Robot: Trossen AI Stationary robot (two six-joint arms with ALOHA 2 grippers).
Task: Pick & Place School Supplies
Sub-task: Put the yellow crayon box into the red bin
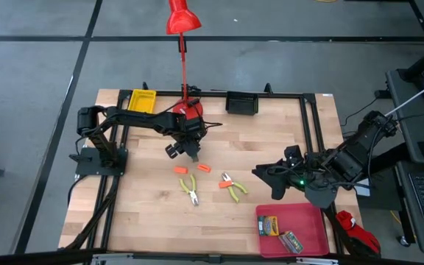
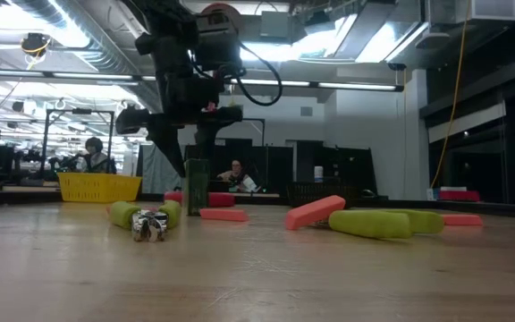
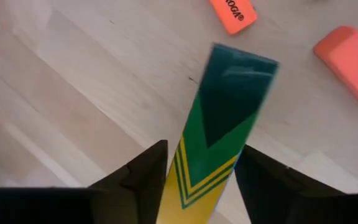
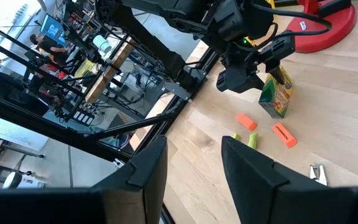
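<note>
1. Progress, as I judge it: partly done. Two printed packs already lie in the red tray, and a third pack still stands on the table, so the packs are nearly finished while everything else is untouched.

2. The left gripper is closing on that third pack; its wrist view shows the green-and-yellow pack between both fingers, not yet gripped, standing on the table. In the low view the pack's lower end seems to sit on the wood, though that is hard to judge from this angle.

3. The right gripper waits near the red tray, which sits just beside and below it in the high view. Its own wrist view shows two dark fingers standing apart with nothing between them, so it is released.

4. Left to move after that pack: the orange pieces and the tools, all lying on the wood just past the left gripper, between it and the right one.

5. Count:
   - Printed packs: three, two in the tray and one standing on the table.
   - Orange pieces: three in the high view, two close under the left gripper and one further towards the right gripper.
   - Scissor-like tools with yellow-green handles: two, side by side.

6. The yellow tray and black tray behind the left gripper show nothing in them that I can make out.
</note>
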